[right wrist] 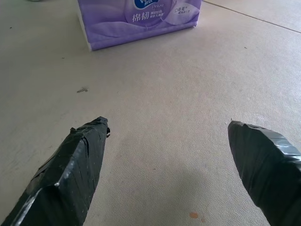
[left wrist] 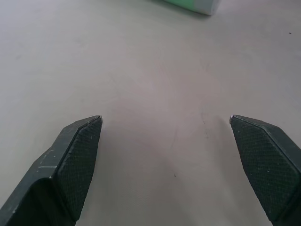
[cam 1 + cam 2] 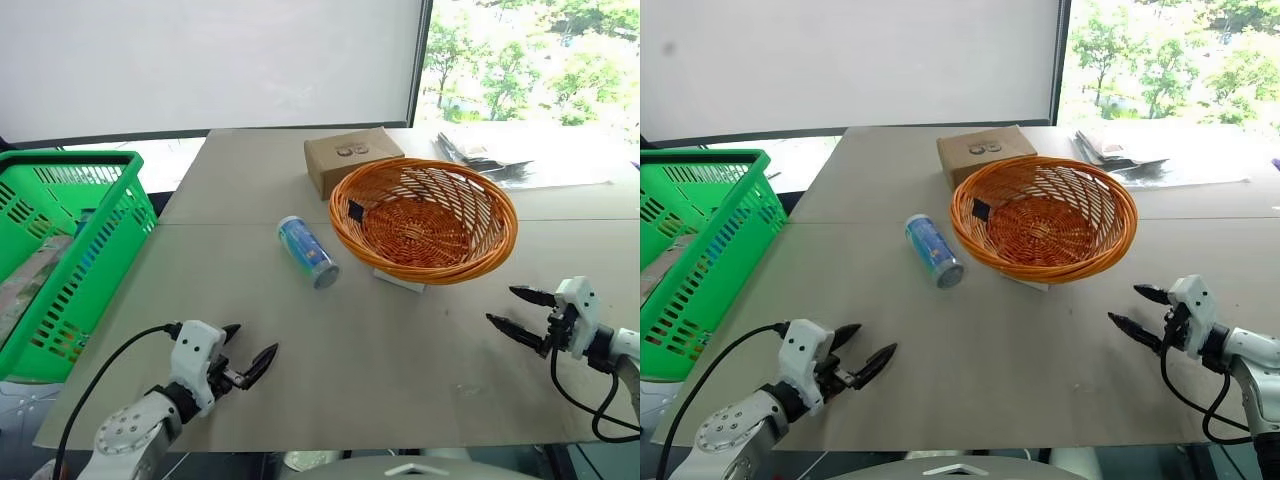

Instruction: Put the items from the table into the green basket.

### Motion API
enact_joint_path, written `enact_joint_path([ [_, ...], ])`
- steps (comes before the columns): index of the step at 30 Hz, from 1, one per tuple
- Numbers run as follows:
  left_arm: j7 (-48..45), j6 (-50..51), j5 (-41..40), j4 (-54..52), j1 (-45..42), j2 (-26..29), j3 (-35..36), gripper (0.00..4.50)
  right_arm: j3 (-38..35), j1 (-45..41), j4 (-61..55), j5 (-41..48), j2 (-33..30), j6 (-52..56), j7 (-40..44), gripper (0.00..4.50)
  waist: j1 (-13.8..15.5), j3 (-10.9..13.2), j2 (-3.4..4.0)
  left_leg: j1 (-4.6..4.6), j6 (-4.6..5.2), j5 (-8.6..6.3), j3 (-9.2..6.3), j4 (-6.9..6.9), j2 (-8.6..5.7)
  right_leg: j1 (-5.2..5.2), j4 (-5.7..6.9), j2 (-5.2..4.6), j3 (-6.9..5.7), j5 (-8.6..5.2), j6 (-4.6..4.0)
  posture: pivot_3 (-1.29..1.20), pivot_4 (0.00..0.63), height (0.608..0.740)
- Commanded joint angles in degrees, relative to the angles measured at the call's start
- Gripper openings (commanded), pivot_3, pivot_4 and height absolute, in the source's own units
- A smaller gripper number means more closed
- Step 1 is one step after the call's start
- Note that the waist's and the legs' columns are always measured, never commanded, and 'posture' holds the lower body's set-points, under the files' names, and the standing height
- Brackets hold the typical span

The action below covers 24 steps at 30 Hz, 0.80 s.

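- My left gripper (image 3: 247, 351) hovers low over the table (image 3: 400, 350) at about 7 o'clock in the head view, its two black fingers (image 2: 75, 155) spread wide with bare tabletop between them.
- My right gripper (image 3: 518, 312) sits at about 4 o'clock near the table's right edge, fingers (image 1: 80, 160) likewise wide apart and gripping nothing.
- The blue can (image 3: 307, 252) lies on its side near the middle of the table, mostly on the near side of the seam, at about 1 o'clock from my left gripper and well apart from it.
- The purple pack (image 1: 138, 19) lies flat on the table ahead of my right gripper in its wrist view; from the head only a white corner (image 3: 400, 280) peeks from under the orange wicker bowl (image 3: 424, 220), which covers it.
- The green basket (image 3: 60, 250) stands off the table's left edge at about 9 o'clock.
- A cardboard box (image 3: 350, 158) sits at 12 o'clock, just behind the bowl, and papers (image 3: 500, 155) lie toward 2 o'clock.
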Motion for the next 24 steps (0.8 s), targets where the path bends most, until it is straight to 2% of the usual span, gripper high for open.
enact_joint_path([
  [1,0.24,-1.06,-0.71,-2.8,-0.25,0.1,1.11,4.47,-1.08,-1.86,0.36,0.3,-0.52,-1.36,0.44,4.36,0.02,-0.03,0.02,0.0,0.0,0.0,0.0,0.0,0.0,0.0,0.0,0.0,0.0,0.0,0.0,0.23,0.019,0.74],
  [21,-1.39,-1.6,-2.38,-3.23,-2.5,0.83,1.57,4.47,-1.33,-4.47,5.32,-3.85,-2.29,-6.33,-0.1,4.36,0.08,-0.12,0.05,0.02,0.0,0.0,0.07,0.01,0.0,0.0,0.0,0.11,0.05,0.01,0.0,0.21,0.01,0.74],
  [24,-2.55,1.44,-8.44,-6.32,-3.45,1.55,4.26,4.47,-3.68,-6.51,5.48,-3.15,-5.83,-6.92,1.1,4.36,0.04,-0.16,0.15,0.02,0.0,0.0,0.12,0.01,0.0,-0.01,0.0,0.13,0.1,0.01,-0.01,0.21,0.006,0.74],
])
